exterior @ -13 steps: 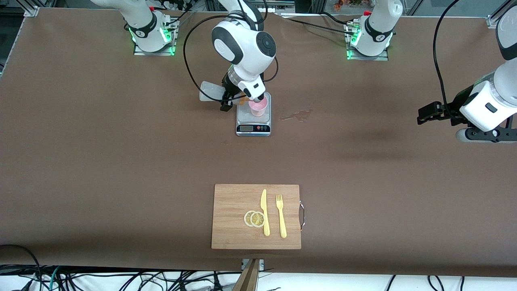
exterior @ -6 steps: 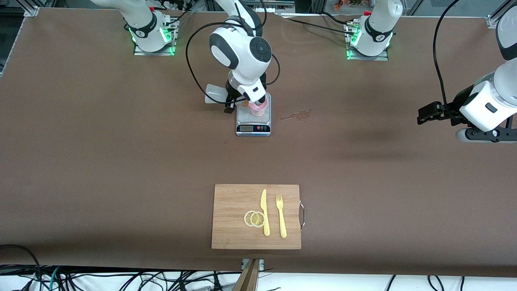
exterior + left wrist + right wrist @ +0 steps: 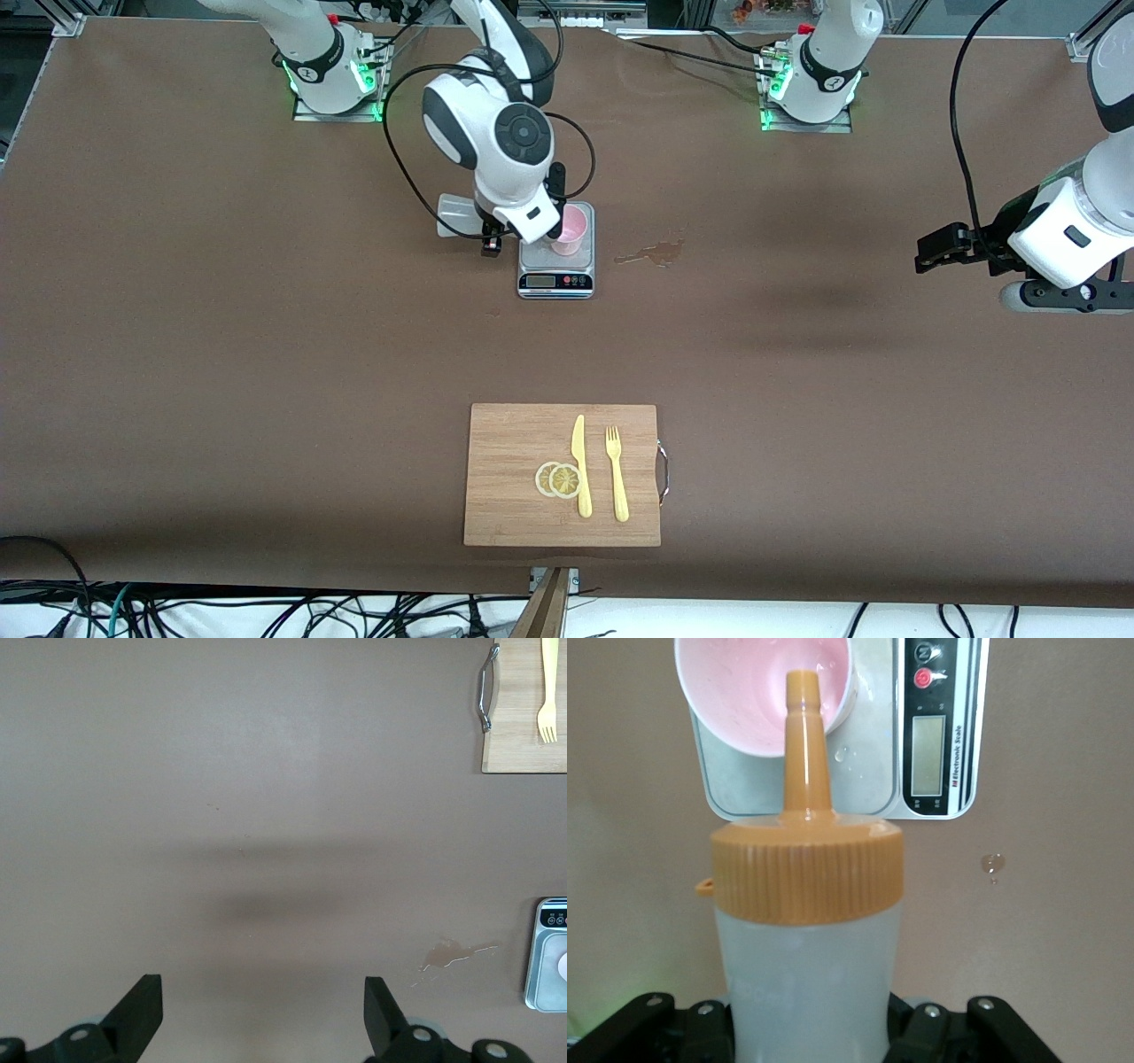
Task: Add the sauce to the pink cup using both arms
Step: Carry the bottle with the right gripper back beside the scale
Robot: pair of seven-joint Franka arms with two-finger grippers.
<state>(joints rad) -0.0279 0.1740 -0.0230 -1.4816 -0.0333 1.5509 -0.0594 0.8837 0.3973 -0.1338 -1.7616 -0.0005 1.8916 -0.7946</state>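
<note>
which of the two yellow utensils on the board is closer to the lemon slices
The knife: it lies right beside the lemon slices, between them and the fork.

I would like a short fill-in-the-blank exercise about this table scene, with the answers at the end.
1. The pink cup stands on a kitchen ____.
2. The right tool is shut on the sauce bottle, whose nozzle cap is ____ in colour.
3. The knife and fork lie on a wooden cutting ____.
4. The left tool waits with its fingers ____.

Answers: scale; orange; board; open
</note>
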